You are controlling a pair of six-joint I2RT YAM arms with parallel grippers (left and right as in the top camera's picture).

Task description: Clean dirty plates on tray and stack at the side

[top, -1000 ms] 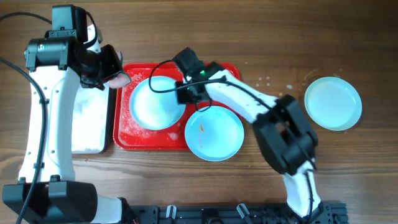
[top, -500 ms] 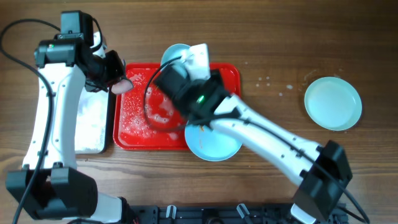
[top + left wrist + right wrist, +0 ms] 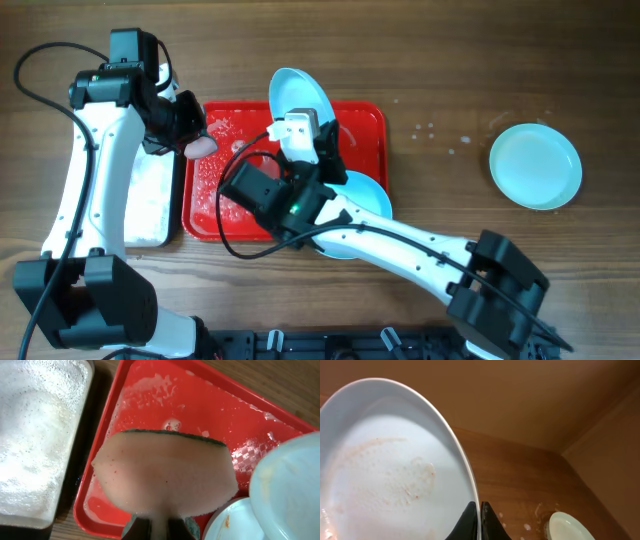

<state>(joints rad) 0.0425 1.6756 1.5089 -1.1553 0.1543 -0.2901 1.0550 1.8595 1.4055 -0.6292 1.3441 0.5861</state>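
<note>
My right gripper (image 3: 312,120) is shut on the rim of a pale blue plate (image 3: 298,92), holding it tilted up above the red tray's (image 3: 215,205) far edge. In the right wrist view the fingertips (image 3: 480,510) pinch that plate (image 3: 395,460), whose face shows faint reddish smears. A second plate (image 3: 370,195) lies at the tray's near right corner, partly under my right arm; it bears an orange stain (image 3: 226,521). A third plate (image 3: 535,165) rests on the table at far right. My left gripper (image 3: 190,140) is shut on a pink sponge (image 3: 165,472) over the foamy tray's (image 3: 150,390) left end.
A silvery tray (image 3: 145,200) of white soapy foam sits just left of the red tray, seen also in the left wrist view as a foam tray (image 3: 40,435). My right arm crosses the table's front from lower right. Water drops (image 3: 430,130) speckle the wood right of the red tray.
My right arm has lifted the plate off the tray and tipped it up over the far edge. The left gripper with the sponge has moved lower.
</note>
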